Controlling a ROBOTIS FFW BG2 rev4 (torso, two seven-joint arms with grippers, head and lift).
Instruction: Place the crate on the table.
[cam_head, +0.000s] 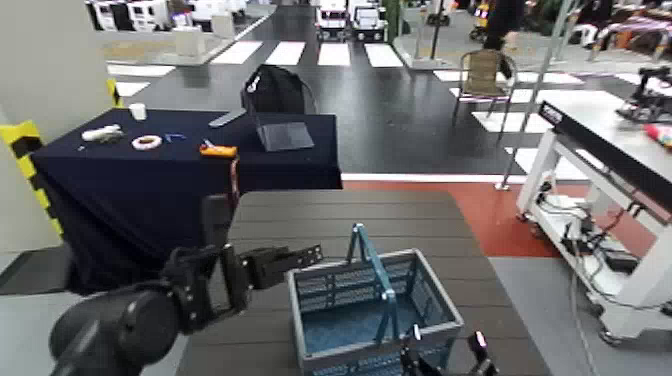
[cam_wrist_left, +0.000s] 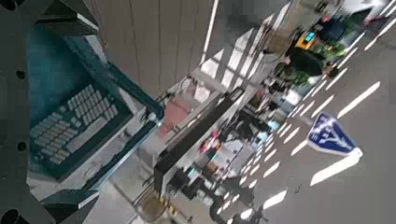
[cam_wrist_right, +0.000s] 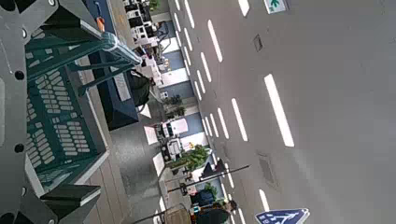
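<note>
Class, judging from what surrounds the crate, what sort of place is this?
Probably a robotics lab or exhibition hall: white striped floor markings, a workbench on a white frame with equipment, and long ceiling lights.

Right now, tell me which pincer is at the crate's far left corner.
The left pincer, beside the crate's far left corner; the right pincer is at the near side.

The crate (cam_head: 375, 310) sits on the slatted table (cam_head: 350, 215) before me. Behind it to my left stands the draped table (cam_head: 190, 165), a laptop (cam_head: 285, 136) on it; to my right is the workbench (cam_head: 600, 150), and beyond, a chair (cam_head: 487, 80).
</note>
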